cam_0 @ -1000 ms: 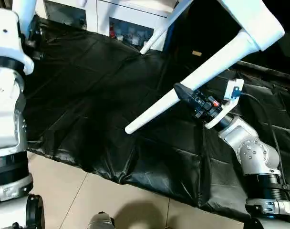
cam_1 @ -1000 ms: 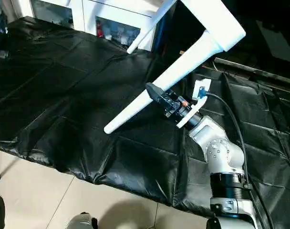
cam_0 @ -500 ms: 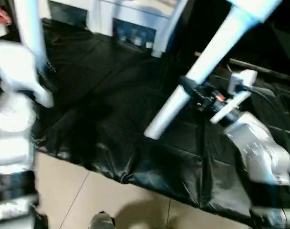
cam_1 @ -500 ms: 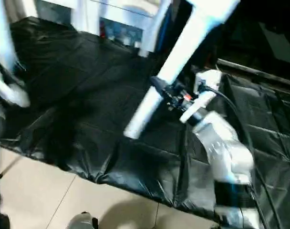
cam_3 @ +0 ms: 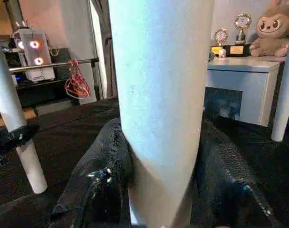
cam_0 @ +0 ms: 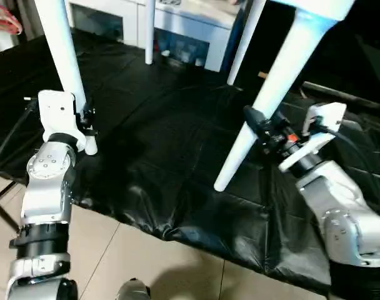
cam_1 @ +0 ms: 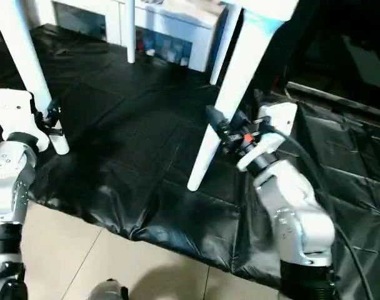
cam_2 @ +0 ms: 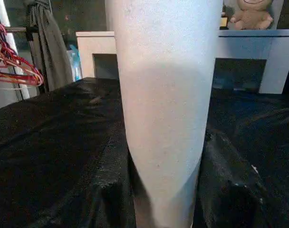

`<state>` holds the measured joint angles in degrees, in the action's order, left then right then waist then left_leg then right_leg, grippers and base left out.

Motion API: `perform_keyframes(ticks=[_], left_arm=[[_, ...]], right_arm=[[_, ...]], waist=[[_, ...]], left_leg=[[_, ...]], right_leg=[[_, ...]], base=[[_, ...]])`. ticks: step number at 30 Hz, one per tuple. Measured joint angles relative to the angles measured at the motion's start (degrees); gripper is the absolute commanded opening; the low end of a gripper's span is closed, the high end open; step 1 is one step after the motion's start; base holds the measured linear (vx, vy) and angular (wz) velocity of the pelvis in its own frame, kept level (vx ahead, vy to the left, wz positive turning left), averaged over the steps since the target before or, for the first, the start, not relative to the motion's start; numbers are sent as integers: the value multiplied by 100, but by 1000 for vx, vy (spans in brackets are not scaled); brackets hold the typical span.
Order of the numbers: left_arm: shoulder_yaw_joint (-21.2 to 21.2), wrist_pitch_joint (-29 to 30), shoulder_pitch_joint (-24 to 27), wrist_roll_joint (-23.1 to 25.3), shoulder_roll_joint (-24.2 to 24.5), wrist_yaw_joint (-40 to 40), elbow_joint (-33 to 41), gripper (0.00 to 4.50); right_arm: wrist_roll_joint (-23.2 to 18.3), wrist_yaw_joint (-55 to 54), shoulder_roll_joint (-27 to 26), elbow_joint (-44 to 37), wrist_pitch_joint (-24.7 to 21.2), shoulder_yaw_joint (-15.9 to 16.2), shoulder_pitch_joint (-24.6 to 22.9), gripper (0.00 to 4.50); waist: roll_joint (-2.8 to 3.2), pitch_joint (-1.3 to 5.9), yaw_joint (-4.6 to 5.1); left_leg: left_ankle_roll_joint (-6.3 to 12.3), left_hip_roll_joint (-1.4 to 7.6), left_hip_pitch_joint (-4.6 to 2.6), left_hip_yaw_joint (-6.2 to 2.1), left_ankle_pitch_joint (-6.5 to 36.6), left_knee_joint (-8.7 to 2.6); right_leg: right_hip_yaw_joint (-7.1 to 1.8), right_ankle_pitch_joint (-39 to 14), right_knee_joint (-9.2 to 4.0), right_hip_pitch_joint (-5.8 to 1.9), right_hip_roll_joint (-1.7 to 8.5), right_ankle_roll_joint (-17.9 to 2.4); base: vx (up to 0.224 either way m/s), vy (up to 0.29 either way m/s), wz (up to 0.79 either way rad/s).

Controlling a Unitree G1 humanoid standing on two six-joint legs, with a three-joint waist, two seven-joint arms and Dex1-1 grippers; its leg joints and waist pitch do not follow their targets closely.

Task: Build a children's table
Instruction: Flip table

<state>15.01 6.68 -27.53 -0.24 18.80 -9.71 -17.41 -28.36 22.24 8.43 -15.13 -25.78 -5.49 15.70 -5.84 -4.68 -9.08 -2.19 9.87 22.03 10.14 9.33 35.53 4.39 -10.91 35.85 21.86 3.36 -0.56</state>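
Left eye view: I see the work surface (cam_0: pixel 152 162) draped in creased black sheeting, its near edge hanging over a pale tiled floor (cam_0: pixel 115 262). Beyond the drape stands a white cabinet (cam_0: pixel 190 31) with open shelves; on top of it the right wrist view shows a plush toy (cam_3: pixel 273 28) and trophies (cam_3: pixel 240 29). Red hangers (cam_2: pixel 14 61) hang on a rack off the drape's left side.

The children's table (cam_0: pixel 274 94) stands with its legs pointing down onto the drape, its top cut off by the picture's upper edge. Two legs reach the drape at its far side, near the cabinet.

The left gripper (cam_0: pixel 85 117) is clamped around the near-left leg (cam_0: pixel 62 56), just above that leg's foot, at the drape's left part; in the left wrist view both black fingers (cam_2: pixel 111 190) press the tube's sides.

The right gripper (cam_0: pixel 255 122) grips the near-right leg (cam_1: pixel 230 94) low on its length, fingers (cam_3: pixel 99 180) wrapped on either side. That leg's tip sits at the drape's middle; whether it touches I cannot tell.
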Motion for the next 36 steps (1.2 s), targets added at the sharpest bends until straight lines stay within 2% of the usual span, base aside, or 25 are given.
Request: perform_keyframes(ticks=[2,5,6,7,9,10,11,12,14,16,19,22,23,25,28,31,34,36], left_arm=[[0,-51,10,4,84,0,-74,161],[14,-137,104,3,240,6,-133,161],[37,-173,141,-1,268,4,-133,161],[51,-214,192,-13,302,-6,-123,161],[119,-267,345,-42,381,-24,-10,217],[136,-276,476,-43,453,-68,108,217],[137,-306,615,0,537,-137,216,235],[157,-303,739,-6,583,-193,341,235],[183,-301,866,-41,602,-281,497,266],[216,-291,1172,-263,653,-545,842,272],[279,-245,1569,-499,718,-784,1305,298],[350,-146,1872,-700,712,-881,1727,319],[370,-108,1950,-743,692,-879,1908,343],[449,-58,2170,-855,625,-875,2280,354],[554,9,2545,-1092,496,-878,2770,354],[406,288,3176,-1358,264,-914,3510,354],[-18,687,3528,-1096,120,-747,3893,354],[-258,670,3750,-824,-127,-551,4017,354]], right_arm=[[160,-25,31,-3,53,135,1,164],[396,-27,64,-7,170,352,-19,164],[437,-26,55,-28,204,406,-48,219],[446,-27,24,-28,208,429,-50,233],[479,-28,-37,-34,193,566,-85,239],[494,-30,-61,-35,152,648,-124,239],[502,-31,-106,-36,129,742,-219,267],[507,-58,-135,-37,117,816,-268,267],[537,-93,-195,-38,111,874,-311,284],[534,-235,-246,-230,107,838,-422,289],[445,-376,-246,-611,100,666,-666,324],[412,-459,-161,-959,99,478,-992,350],[431,-494,-140,-1056,99,473,-1087,368],[444,-511,-35,-1286,99,398,-1386,371],[437,-476,160,-1521,88,254,-1882,371],[436,-445,319,-1799,-52,239,-2429,371],[519,-541,318,-1800,-110,242,-2654,371],[641,-616,318,-1800,-112,284,-2809,371]], waist=[[11,4,24],[17,51,84],[8,62,98],[0,71,107],[-22,88,121],[-32,95,124],[-31,94,124],[-26,93,125],[-17,87,117],[16,80,82],[68,61,53],[131,65,64],[144,68,70],[193,75,83],[246,64,95],[312,60,116],[333,58,152],[397,44,244]], left_leg=[[0,0,-11,-2,0,-15],[0,0,-15,-13,0,-31],[0,0,-25,-13,0,-37],[0,-1,-33,-13,0,-46],[-1,-2,-58,-12,0,-69],[-1,-2,-63,-13,0,-79],[-2,-1,-67,-13,-1,-93],[-2,-2,-67,-12,-1,-103],[-3,-2,-64,-12,-1,-110],[-3,-4,-63,-10,0,-126],[-2,-4,-62,-8,2,-139],[-3,-5,-69,-7,7,-139],[-3,-5,-72,-7,7,-139],[-2,-4,-109,-8,8,-139],[-1,-3,-161,-12,9,-138],[-4,2,-199,-62,15,-150],[-4,2,-204,-98,15,-150],[-4,8,-212,-176,15,-150]], right_leg=[[4,0,-11,-4,0,1],[18,0,-22,-5,0,0],[19,0,-21,-6,0,0],[19,0,-21,-6,0,0],[21,0,-24,-20,0,-2],[24,0,-26,-30,0,-4],[29,2,-34,-24,0,-8],[29,4,-42,-18,0,-12],[33,9,-49,-8,0,-20],[33,12,-59,-6,0,-25],[34,11,-66,-4,-1,-35],[33,8,-79,-15,-1,-28],[33,7,-80,-15,-1,-28],[33,4,-89,-19,-1,-23],[45,-1,-110,-65,-1,-16],[115,-1,-195,-131,3,-16],[154,-1,-243,-139,3,-16],[262,-2,-334,-208,5,-15]], base=[[0,0,0],[0,0,0],[0,0,0],[0,0,0],[0,0,0],[0,0,0],[0,0,0],[0,0,0],[0,0,0],[0,0,0],[0,0,0],[0,0,0],[0,0,0],[0,0,0],[0,0,0],[0,0,0],[0,0,0],[0,0,0]])
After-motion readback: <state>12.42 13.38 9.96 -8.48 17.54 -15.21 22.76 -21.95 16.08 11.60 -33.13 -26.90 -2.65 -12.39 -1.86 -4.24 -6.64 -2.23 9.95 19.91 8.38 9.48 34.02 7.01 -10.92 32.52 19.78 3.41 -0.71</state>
